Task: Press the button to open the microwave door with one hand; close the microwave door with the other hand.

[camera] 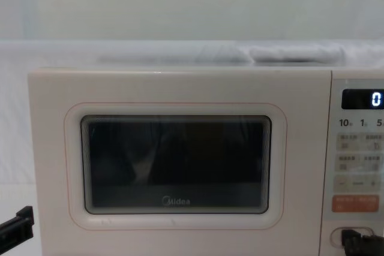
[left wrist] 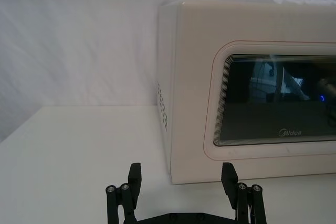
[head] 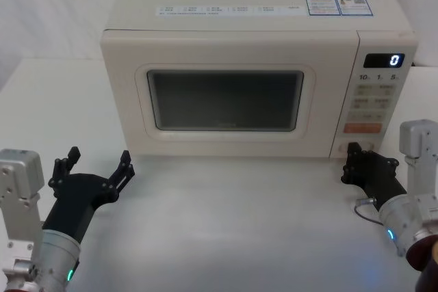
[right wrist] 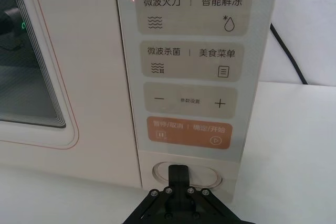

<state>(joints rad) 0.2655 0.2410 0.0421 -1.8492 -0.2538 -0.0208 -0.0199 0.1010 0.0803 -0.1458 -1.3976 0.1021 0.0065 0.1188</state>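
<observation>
Microwave sitting shut on the white counter (head: 239, 217), right gripper at its button.

The microwave door (head: 226, 97) is lying flush and closed; the left gripper (head: 96, 169) is hovering before its lower left corner, jaws spread, while the right gripper (right wrist: 179, 174), jaws pressed together, is touching the button (right wrist: 207, 174) under the orange key (right wrist: 190, 132).

One microwave door (head: 229, 97); one button (right wrist: 186, 174); one orange key (right wrist: 189, 132). Two grippers: left (head: 96, 167), right (head: 353, 157).
</observation>
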